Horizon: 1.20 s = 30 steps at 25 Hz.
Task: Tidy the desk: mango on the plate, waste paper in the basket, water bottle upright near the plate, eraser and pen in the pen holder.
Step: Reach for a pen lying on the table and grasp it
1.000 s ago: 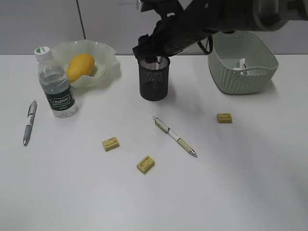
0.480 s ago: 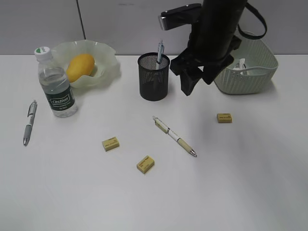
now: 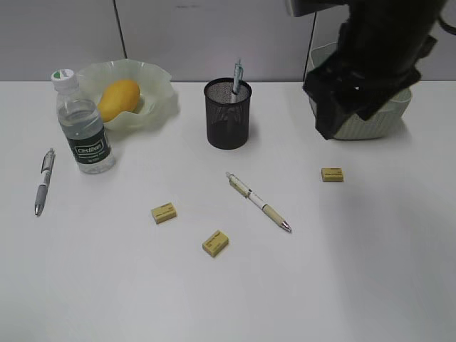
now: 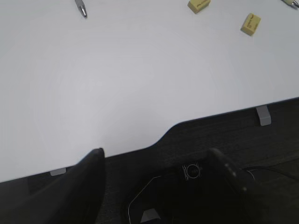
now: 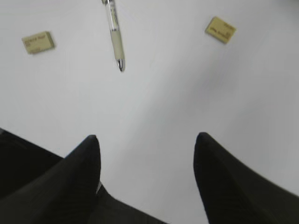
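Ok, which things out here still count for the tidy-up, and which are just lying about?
Job:
mango on plate
water bottle
pen holder, one pen inside
basket
cream pen
grey pen
three erasers

Lying about:
nothing visible

You had the pen holder (image 3: 228,114) at the middle back of the tabletop (image 3: 214,299), with one pen (image 3: 236,77) standing in it. At its nine o'clock sat the plate (image 3: 160,96), the mango (image 3: 118,99) lying in it. The water bottle (image 3: 82,125) stood upright just at the plate's seven o'clock, and a second pen (image 3: 43,181) lay at the bottle's seven o'clock. At the holder's three o'clock stood the basket (image 3: 388,117), partly behind your right arm. A third pen (image 3: 258,201) lay at the holder's five o'clock. Three erasers lay apart: one (image 3: 332,174) at the basket's seven o'clock, two (image 3: 164,212) (image 3: 215,243) at the holder's six to seven o'clock.
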Each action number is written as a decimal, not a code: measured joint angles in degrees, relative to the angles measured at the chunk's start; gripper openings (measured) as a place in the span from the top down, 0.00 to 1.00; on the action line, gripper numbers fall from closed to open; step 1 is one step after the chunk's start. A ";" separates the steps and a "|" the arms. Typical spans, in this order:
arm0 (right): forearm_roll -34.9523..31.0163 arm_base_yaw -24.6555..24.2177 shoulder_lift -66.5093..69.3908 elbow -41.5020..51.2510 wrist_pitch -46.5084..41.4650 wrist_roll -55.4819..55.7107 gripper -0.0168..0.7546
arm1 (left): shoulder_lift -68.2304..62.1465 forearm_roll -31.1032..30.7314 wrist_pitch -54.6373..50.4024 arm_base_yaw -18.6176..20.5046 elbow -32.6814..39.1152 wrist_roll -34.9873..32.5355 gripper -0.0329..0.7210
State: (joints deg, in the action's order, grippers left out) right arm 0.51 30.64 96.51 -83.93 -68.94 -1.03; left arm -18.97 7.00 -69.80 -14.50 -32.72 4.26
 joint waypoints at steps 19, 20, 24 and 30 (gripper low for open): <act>0.35 0.00 -56.33 41.20 8.05 1.03 0.33 | 0.00 -0.11 -0.06 0.00 0.00 0.00 0.29; 0.35 0.00 -58.77 42.31 8.05 1.03 0.33 | 0.00 -0.11 -0.06 0.00 0.00 0.00 0.29; 0.35 0.00 -68.21 46.16 7.94 1.03 0.33 | 0.00 -0.30 0.32 0.00 0.00 0.00 0.29; 0.35 0.00 -77.72 50.14 5.48 1.39 0.33 | 0.00 -0.49 3.49 0.00 0.00 0.00 0.29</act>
State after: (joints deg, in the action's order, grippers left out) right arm 0.86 30.64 18.79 -33.79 -63.45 0.36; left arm -18.97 6.52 -66.31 -14.50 -32.72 4.26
